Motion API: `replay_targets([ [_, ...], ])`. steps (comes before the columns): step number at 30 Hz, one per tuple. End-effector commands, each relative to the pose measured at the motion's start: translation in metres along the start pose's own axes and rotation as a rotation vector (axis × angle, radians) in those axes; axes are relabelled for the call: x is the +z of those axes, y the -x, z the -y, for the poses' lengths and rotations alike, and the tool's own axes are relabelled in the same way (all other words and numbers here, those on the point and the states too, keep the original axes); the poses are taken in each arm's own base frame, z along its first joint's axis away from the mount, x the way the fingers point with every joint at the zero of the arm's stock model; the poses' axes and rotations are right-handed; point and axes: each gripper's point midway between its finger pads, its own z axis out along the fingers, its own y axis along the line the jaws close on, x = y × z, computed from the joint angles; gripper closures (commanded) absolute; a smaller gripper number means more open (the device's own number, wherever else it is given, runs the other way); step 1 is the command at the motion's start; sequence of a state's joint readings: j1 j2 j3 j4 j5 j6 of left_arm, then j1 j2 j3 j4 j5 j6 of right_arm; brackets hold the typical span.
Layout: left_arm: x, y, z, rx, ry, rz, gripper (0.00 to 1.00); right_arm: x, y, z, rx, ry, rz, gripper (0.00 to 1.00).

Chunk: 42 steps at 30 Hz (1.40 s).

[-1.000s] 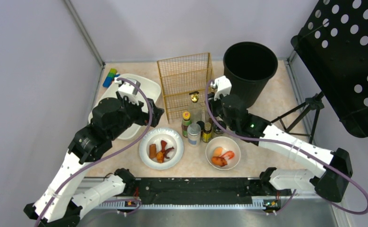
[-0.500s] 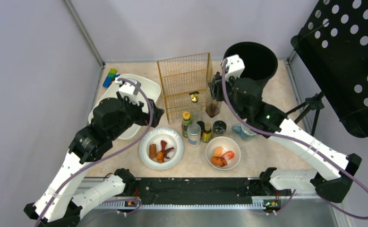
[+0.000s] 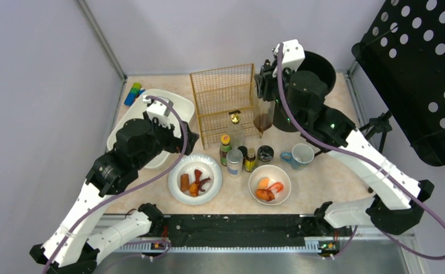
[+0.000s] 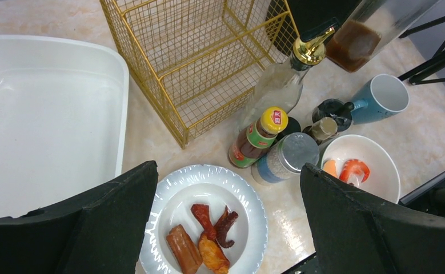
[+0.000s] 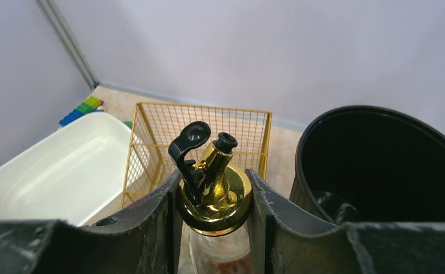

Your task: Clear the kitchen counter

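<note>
Two arms over the kitchen counter (image 3: 234,200), the beige marbled slab btwn grey walls, under everything else in the booth. Right gripper (image 3: 264,94) up beside the black bin (image 3: 317,63), fingers (image 5: 145,228) pinched on the neck of a glass bottle (image 3: 263,121) w/ gold pourer. Bottle off the counter, dark liquid at btm. Left gripper (image 3: 188,138) above near edge of white tub (image 3: 177,107) and plate (image 3: 174,171), fingers (image 4: 111,228) spread wide, nothing btwn them.

Hard to see: upper part of held bottle covered by the gripper in top view. Body cut by btm edge in right wrist view, top cut off in left wrist view. Near-left rim of bin behind right arm. Dark shape (image 5: 334,208) at bin btm, can't say what. Brown-red bits on plate, kind unclear. Both left fingers cut by frame btm.

Vs 1 s ago: right gripper then low among the small bottles and jars (image 3: 235,161) in front of gold wire rack (image 3: 223,94), arm covering blue mug (image 3: 301,155). Now raised w/ bottle and shifted back toward bin, mug fully in view. Left arm, plate, bowl (image 3: 285,176) same as before.
</note>
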<state>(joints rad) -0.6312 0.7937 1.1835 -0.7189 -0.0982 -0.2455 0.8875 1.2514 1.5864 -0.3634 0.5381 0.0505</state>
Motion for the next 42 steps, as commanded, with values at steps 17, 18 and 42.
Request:
replay_targets([
  [17,-0.001,0.0,0.0,0.008,-0.015,0.045,0.01,0.053,0.13,-0.022,0.179,-0.086,0.404,1.0],
  [18,-0.001,-0.001,0.0,0.01,-0.016,0.045,0.01,0.059,0.129,-0.025,0.183,-0.084,0.406,1.0],
  [42,0.003,-0.022,-0.004,0.02,-0.021,0.022,0.01,0.161,0.13,-0.102,0.262,-0.001,0.614,1.0],
])
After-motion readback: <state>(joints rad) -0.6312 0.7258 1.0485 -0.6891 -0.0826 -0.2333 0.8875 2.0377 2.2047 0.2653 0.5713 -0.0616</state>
